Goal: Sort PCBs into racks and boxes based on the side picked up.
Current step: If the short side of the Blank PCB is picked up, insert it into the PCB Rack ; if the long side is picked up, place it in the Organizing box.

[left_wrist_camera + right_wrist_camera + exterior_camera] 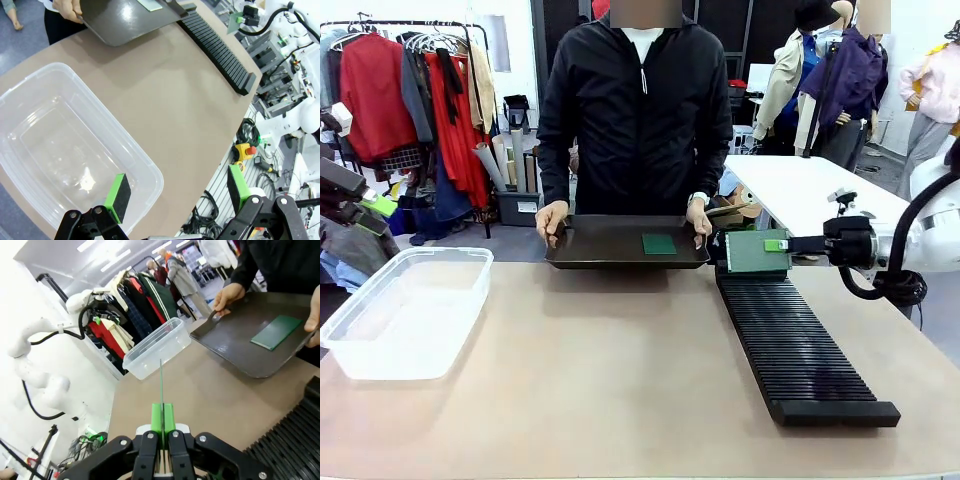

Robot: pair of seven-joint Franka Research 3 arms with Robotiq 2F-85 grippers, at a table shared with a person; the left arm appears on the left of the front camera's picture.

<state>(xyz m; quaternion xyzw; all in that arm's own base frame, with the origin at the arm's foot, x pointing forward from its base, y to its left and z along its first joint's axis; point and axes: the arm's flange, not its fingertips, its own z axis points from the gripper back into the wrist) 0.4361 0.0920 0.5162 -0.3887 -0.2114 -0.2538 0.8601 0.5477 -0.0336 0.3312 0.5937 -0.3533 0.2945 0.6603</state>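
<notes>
The surface [620, 400] carries two containers. One long black rack [800, 350] lies on its right side, running from the near edge toward the person. One clear box [340, 322] stands on the left, and its bare floor shows through in the left wrist view.

A third container, one dark shallow tray [600, 245], is at the far edge. The person grips it at both ends, one hand [552, 220] on each side. One dark green PCB [659, 243] lies flat in it, right of the middle.

There are two PCBs in all. The second PCB [755, 252] is held upright in the air by the rack, with its lighter face toward the front camera. It touches no slot.

The right claw [782, 245] is clamped tight on that board's edge. The left claw [178, 189] is spread wide with nothing between its green pads [119, 192], and it hangs over the box's near corner.
</notes>
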